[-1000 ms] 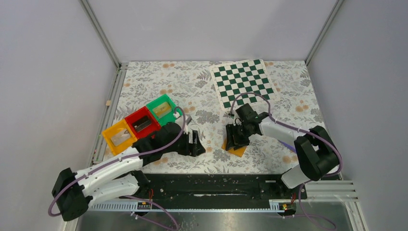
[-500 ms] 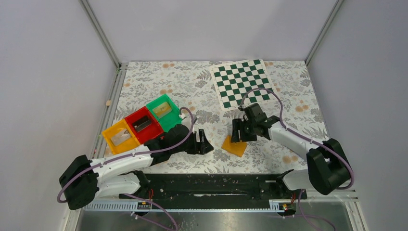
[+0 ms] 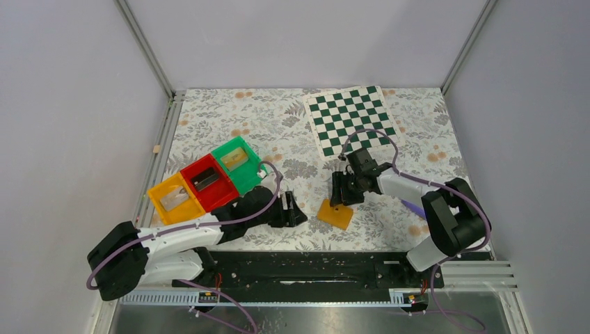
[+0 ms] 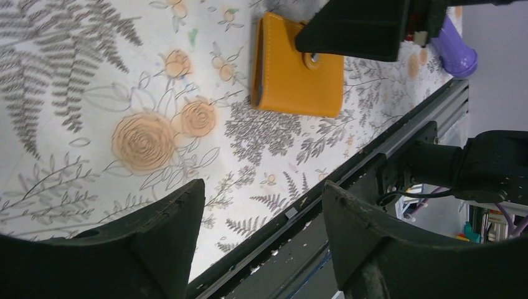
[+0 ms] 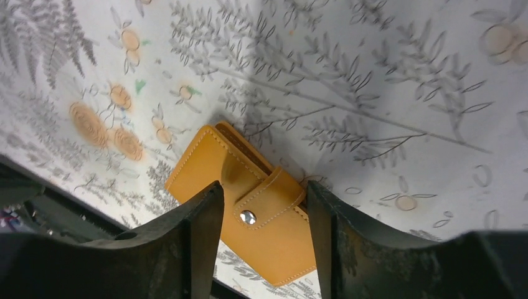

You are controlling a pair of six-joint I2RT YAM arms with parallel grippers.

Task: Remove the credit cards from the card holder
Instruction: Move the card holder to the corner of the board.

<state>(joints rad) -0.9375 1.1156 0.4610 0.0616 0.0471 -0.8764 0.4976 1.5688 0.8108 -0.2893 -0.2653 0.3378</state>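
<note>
1. In the top view the card holder (image 3: 335, 214) is seen lying flat on the floral table (image 3: 278, 125), at about 5 o'clock from the table's middle; it is folded shut, with its strap snapped down
2. The right gripper (image 3: 341, 189) is placed at 12 o'clock of the card holder, its jaws apart; in the right wrist view the card holder (image 5: 249, 208) and its snap are framed between the two fingers of the right gripper (image 5: 263, 190), but whether anything is touched cannot be told
3. The left gripper (image 3: 296, 209) is found at 9 o'clock of the card holder, near it but apart; its jaws are spread and nothing is held, as shown in the left wrist view, where the left gripper (image 4: 261, 193) faces the card holder (image 4: 297, 75) across bare cloth
4. In that left wrist view the far edge of the card holder is partly covered by a black finger of the right gripper
5. A chessboard (image 3: 351, 120) is laid at 1 o'clock on the table, and an orange bin (image 3: 172, 197), a red bin (image 3: 207, 180) and a green bin (image 3: 236, 158) are lined up at 9 o'clock, beside the left arm
6. A purple item (image 3: 412, 207), too small to be identified, is seen at 3 o'clock of the card holder
7. Compared with half a second ago, the card holder has been shifted slightly toward 7 o'clock, and the right arm's elbow has been drawn inward
</note>
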